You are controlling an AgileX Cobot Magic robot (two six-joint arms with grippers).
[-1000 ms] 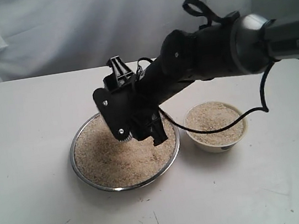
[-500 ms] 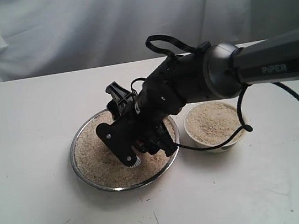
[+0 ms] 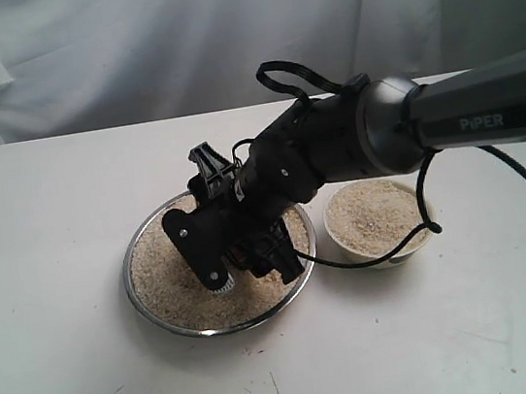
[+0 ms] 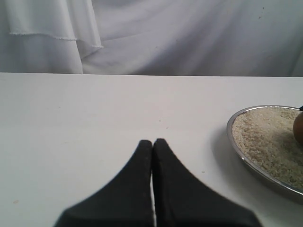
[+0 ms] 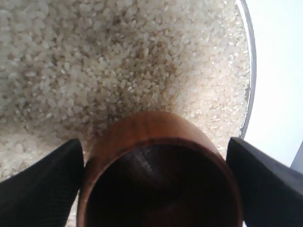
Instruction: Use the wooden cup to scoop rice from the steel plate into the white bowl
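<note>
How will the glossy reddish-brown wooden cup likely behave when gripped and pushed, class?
The glossy reddish-brown wooden cup looks rigid, so it probably won't deform between the black gripper fingers. Its polished, rounded wall may slip or twist. Seemingly empty, it is likely light for its size.

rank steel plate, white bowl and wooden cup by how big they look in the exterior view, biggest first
1. steel plate
2. white bowl
wooden cup: unranked, hidden behind the right claw in that view.

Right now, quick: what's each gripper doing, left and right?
Left gripper: shut, holding nothing.
Right gripper: closed on the glossy reddish-brown wooden cup, over pale rice grains in the shiny round steel plate.
</note>
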